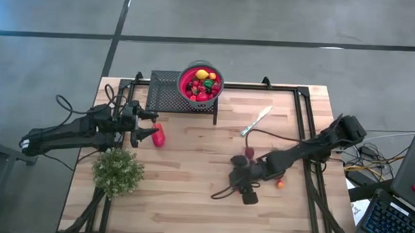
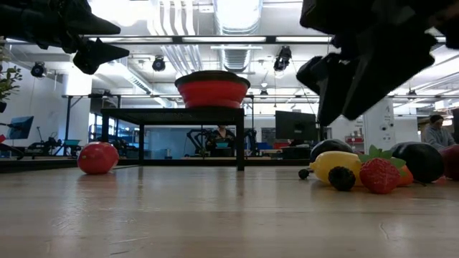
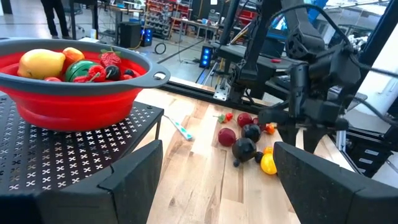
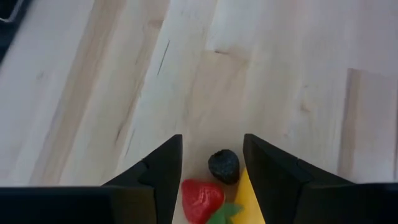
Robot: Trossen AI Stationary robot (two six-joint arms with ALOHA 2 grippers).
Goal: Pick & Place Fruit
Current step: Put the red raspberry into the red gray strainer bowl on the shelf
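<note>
A cluster of small toy fruit lies on the wooden table right of centre: a dark berry [image 4: 224,166], a strawberry [image 4: 201,198], a yellow piece [image 2: 337,163] and dark maroon ones [image 3: 244,148]. My right gripper [image 4: 212,146] hangs open just above them, slanting down, its fingers on either side of the dark berry without touching it. A larger red piece [image 1: 159,135] rests on the table at the left. My left gripper [image 1: 144,125] waits open beside it, above the table. A red bowl [image 3: 74,106] holding several fruits stands on a black perforated stand [image 1: 165,92].
A silver knife [image 1: 258,121] lies between the stand and the fruit cluster. A bushy green plant [image 1: 117,170] stands at the near left. Black frame rails run along the table's left, right and far sides. Bare wood lies in the middle and near part.
</note>
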